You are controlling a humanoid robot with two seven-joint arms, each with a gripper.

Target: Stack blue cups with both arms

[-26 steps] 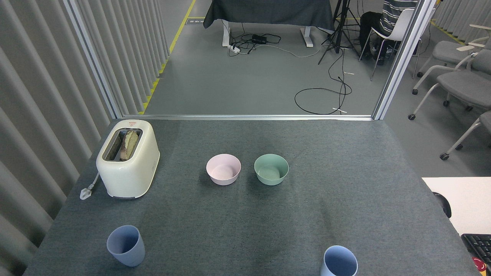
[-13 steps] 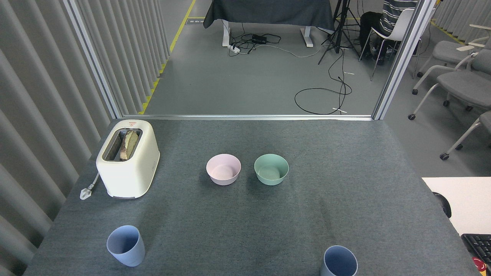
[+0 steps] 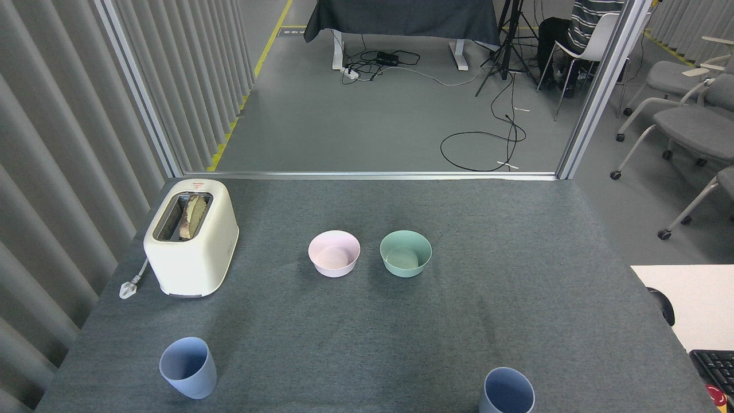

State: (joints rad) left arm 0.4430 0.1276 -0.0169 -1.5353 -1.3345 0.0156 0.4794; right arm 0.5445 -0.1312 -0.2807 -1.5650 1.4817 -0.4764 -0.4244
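Note:
Two pale blue cups stand upright on the grey table, far apart. One blue cup is near the front left. The other blue cup is at the front right, its base cut off by the bottom edge of the head view. Neither of my grippers nor any part of my arms shows in this view.
A cream toaster with bread in its slot stands at the left, its plug lying beside it. A pink bowl and a green bowl sit side by side mid-table. A white desk with a keyboard lies to the right.

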